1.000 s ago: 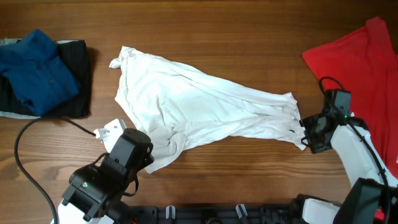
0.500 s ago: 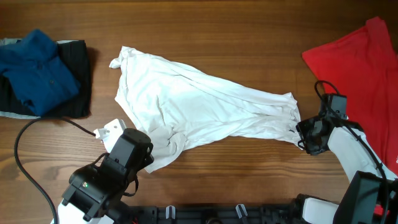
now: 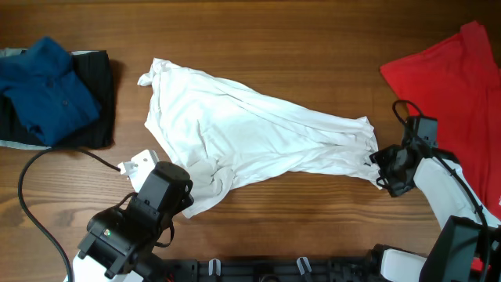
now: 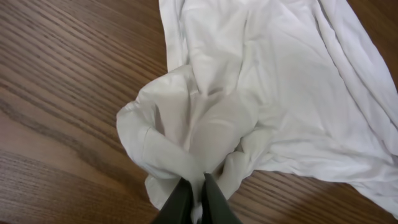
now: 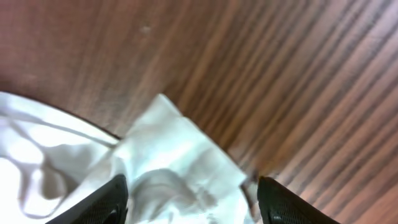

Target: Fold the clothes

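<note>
Hem of white T-shirt (image 3: 250,133) pinched tight in closed left tool (image 4: 194,194), rest spread ahead on table (image 3: 274,31). Right tool (image 5: 193,190) spread wide, straddling opposite corner. Red shirt (image 3: 454,70) near, behind it.

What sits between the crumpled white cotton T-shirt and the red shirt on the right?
Overhead view: the right claw at the white T-shirt's right end, then bare brown wooden table up to the red cloth shirt.

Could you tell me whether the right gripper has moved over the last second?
Yes. The right gripper has shifted slightly left in the overhead view, away from the red shirt, toward the white T-shirt.
</note>
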